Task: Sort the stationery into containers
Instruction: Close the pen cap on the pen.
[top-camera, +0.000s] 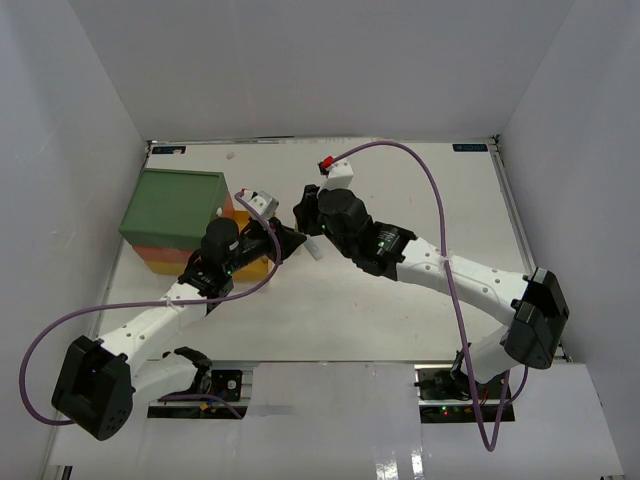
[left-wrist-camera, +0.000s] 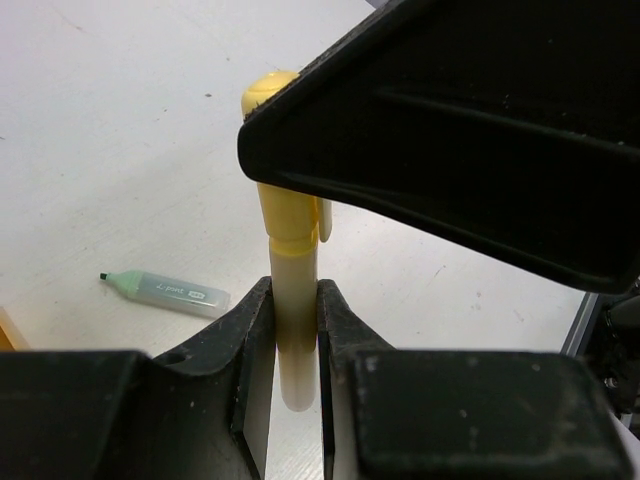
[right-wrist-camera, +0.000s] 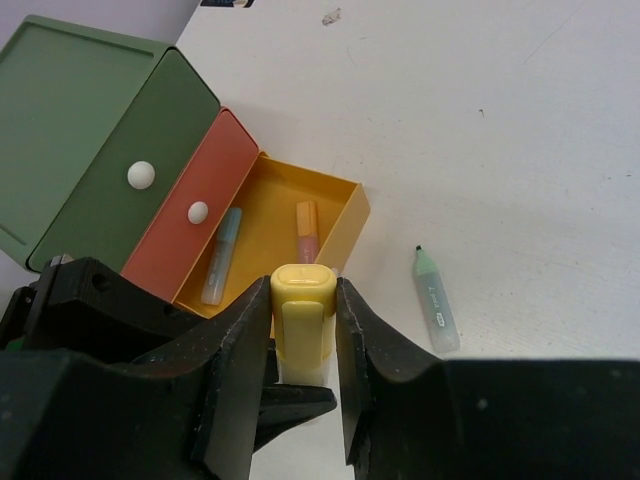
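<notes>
Yellow highlighter (right-wrist-camera: 302, 310) sits off the table, pinched by both arms at once. L gripper (left-wrist-camera: 296, 297) is closed on the pale barrel, which stands upright between its two pads in the left wrist view. R gripper (right-wrist-camera: 303, 302) is clamped on the cap end, fingers only slightly apart w/ the cap filling the gap. In the top view the two grippers meet nose to nose, just right of the containers (top-camera: 175, 205).

Containers are a stacked drawer unit at the table's left side: green drawer (right-wrist-camera: 120, 180) on top, red drawer (right-wrist-camera: 195, 215) under it, both w/ white knobs and pushed in. Yellow drawer (right-wrist-camera: 345, 205) at the bottom is pulled out. Inside it lie a teal pen (right-wrist-camera: 222, 255) and an orange pen (right-wrist-camera: 306, 230), side by side and apart, both running lengthwise.

Mint-green highlighter (right-wrist-camera: 436, 300) lies flat on the white table (right-wrist-camera: 500, 150), near the open drawer's right corner but not touching it, dark tip pointing away from the right wrist cam. Other stationery can't be made out.
</notes>
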